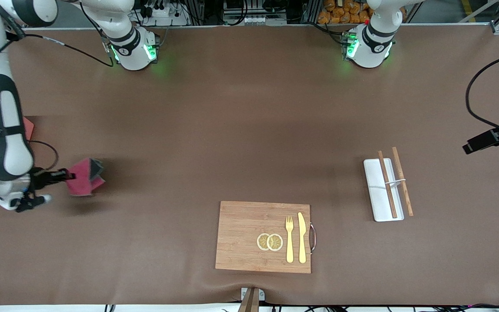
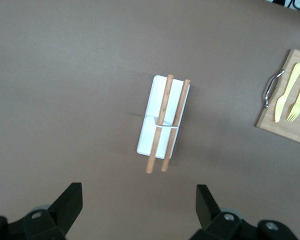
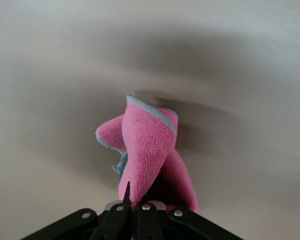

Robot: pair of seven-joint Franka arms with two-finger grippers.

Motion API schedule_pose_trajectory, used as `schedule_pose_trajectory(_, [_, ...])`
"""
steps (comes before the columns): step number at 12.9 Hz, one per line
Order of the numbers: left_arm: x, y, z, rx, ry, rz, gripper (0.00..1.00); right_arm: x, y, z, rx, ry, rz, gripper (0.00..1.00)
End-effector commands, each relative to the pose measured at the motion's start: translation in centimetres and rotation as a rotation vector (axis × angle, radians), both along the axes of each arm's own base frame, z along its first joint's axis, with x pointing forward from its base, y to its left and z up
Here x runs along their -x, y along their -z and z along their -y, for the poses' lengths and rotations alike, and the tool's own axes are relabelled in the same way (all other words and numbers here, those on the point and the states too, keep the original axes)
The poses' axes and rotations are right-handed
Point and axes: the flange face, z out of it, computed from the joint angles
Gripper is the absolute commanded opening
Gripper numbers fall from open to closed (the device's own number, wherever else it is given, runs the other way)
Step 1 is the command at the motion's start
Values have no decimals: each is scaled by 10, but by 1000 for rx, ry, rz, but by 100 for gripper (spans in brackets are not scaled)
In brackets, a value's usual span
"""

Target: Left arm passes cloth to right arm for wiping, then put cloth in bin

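R gripper, mid-left of the front frame, fingers pinched tight on the cloth: crimson-pink towel w/ grey edge, bunched and hanging over the brown table. Bin: only a pink corner shows at left edge, partly hidden by R arm. L gripper up over the white tray w/ chopsticks, fingers wide apart, holding nothing. Cutting board low center w/ lemon slices, fork, knife.
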Motion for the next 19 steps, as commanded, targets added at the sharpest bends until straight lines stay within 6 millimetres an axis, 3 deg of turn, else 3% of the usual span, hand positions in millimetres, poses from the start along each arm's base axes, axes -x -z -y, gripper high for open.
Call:
schedule_pose_trajectory(1, [17,-4,-3,-26,55,-48,100,20,-30,53,53,-59,15,0])
schedule_pose_trajectory(3, [23,-12,2,-25,58,-46,100,30,-62,74,59,-105,46,0])
schedule_pose_trajectory(6, [35,-14,8,-30,66,-46,100,42,-138,75,127,-148,7,0])
schedule_pose_trajectory(7, [39,-20,18,-35,79,-39,100,43,-145,73,140,-156,-3,0])
schedule_pose_trajectory(9, [61,-26,35,-60,86,-40,100,39,-122,77,138,-153,-15,0])
schedule_pose_trajectory(12, [63,-18,35,-38,82,-23,100,31,-68,87,125,-148,-1,0])
schedule_pose_trajectory(14, [63,-21,32,-39,78,-7,100,24,-41,82,122,-169,6,0])
schedule_pose_trajectory(15, [67,-23,43,-39,87,-2,100,22,-26,73,103,-183,-10,0])
schedule_pose_trajectory(16, [67,-20,45,-41,84,-3,100,17,-16,52,77,-204,-17,0])
schedule_pose_trajectory(19, [64,-17,40,-40,76,3,100,-2,-5,-24,9,-217,-12,0])
